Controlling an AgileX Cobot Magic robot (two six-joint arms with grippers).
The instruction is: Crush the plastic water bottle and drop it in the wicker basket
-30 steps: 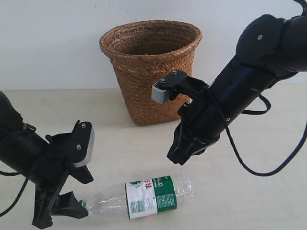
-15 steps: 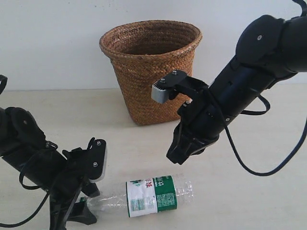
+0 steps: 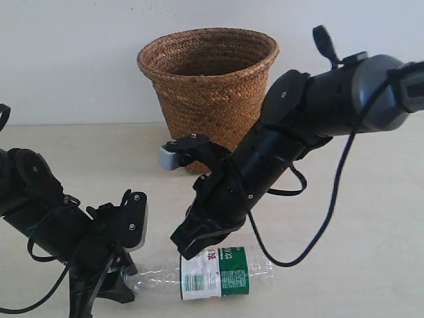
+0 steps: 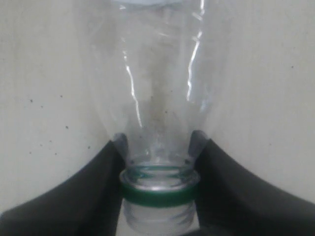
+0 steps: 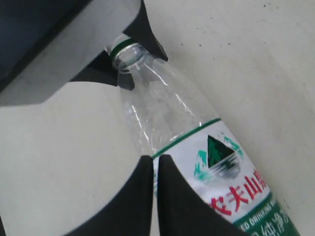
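Observation:
The plastic water bottle [image 3: 222, 273] lies on its side on the table in front of the wicker basket [image 3: 209, 99]. Its neck carries a green ring and its mouth looks uncapped. My left gripper [image 3: 124, 278] is shut on the neck, one finger on each side of the ring, as the left wrist view shows for gripper [image 4: 158, 147] and bottle [image 4: 157, 73]. My right gripper [image 3: 187, 244] is shut with nothing between its fingers. Its tips [image 5: 155, 160] are at the label's edge on the bottle [image 5: 197, 142], though contact is unclear.
The beige table [image 3: 358, 218] runs back to a white wall. The basket stands upright at the back middle, behind the right arm. A black cable [image 3: 331, 218] loops down from the right arm to the right of the bottle.
The right arm has swung down and left, bringing its shut gripper to the area of the bottle's label. The left gripper had earlier slid right and closed on the neck. The bottle shifted slightly right.

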